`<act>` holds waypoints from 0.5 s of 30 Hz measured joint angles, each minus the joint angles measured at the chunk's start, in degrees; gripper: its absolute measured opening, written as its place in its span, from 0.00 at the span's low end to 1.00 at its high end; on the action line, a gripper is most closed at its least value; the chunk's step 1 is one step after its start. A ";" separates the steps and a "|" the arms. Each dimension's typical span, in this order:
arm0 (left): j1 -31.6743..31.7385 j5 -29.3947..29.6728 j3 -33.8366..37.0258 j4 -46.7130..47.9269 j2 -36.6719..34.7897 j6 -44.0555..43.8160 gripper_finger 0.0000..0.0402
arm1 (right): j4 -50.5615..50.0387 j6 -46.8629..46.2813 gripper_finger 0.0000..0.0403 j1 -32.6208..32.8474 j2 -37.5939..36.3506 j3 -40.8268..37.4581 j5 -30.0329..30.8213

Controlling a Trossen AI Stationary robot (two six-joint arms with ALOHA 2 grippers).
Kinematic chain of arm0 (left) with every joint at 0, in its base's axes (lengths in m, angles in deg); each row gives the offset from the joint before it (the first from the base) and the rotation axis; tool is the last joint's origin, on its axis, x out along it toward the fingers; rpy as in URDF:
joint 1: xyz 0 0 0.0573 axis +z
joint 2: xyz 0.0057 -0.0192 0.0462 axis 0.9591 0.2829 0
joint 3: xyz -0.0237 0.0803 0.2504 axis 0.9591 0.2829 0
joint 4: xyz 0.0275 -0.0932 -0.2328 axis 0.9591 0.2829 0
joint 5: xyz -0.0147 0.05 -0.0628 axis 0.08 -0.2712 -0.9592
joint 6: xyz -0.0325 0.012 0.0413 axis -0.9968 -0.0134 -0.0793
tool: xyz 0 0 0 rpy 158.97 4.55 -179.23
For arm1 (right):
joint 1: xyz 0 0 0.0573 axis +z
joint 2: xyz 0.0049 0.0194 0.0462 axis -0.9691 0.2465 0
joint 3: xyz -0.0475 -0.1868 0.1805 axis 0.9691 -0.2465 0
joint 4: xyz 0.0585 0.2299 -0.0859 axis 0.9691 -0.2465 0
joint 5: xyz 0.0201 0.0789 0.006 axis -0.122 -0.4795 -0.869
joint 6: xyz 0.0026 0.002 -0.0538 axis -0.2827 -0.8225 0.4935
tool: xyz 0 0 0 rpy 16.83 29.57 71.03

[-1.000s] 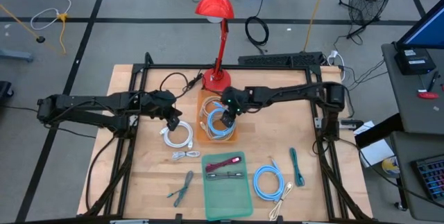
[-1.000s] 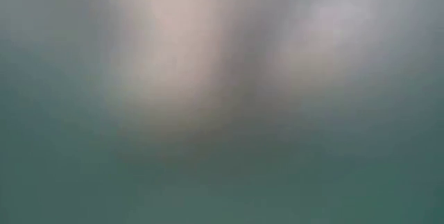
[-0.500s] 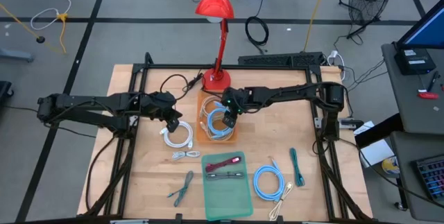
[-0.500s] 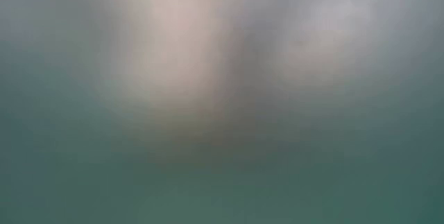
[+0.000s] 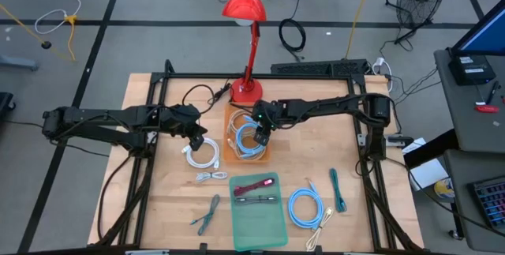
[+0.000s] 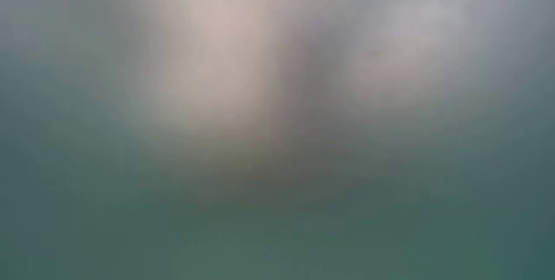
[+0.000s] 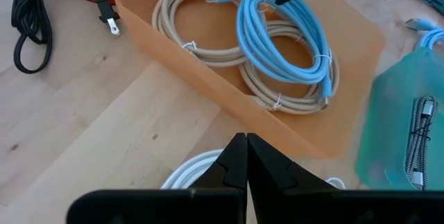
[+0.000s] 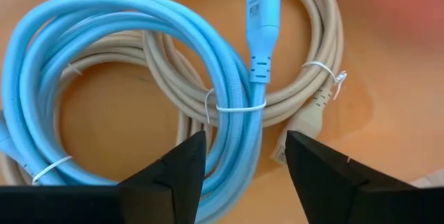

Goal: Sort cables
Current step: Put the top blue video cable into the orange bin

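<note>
Nothing has shifted much since a moment ago: the right gripper (image 5: 261, 134) hangs released over the orange bin (image 5: 230, 151), the clenched, empty left gripper (image 5: 196, 138) above a white coil (image 5: 203, 155). Nearest, one blue coil (image 5: 304, 208) and several bundles lie unsorted; farther, blue and beige coils (image 7: 229, 40) fill the bin. Perhaps half done.

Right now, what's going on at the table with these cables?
The right gripper hangs with its jaws open over the orange bin, just above a light-blue coil lying on two beige coils. The left gripper is shut above the white coil on the table beside the bin, holding nothing. Another light-blue coil and several short bundles lie loose; the green tray holds two.
</note>
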 joint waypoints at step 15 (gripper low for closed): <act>0.02 0.04 0.00 0.00 -0.02 0.49 0.01 | 0.26 -1.25 0.32 0.00 0.04 -0.02 -0.21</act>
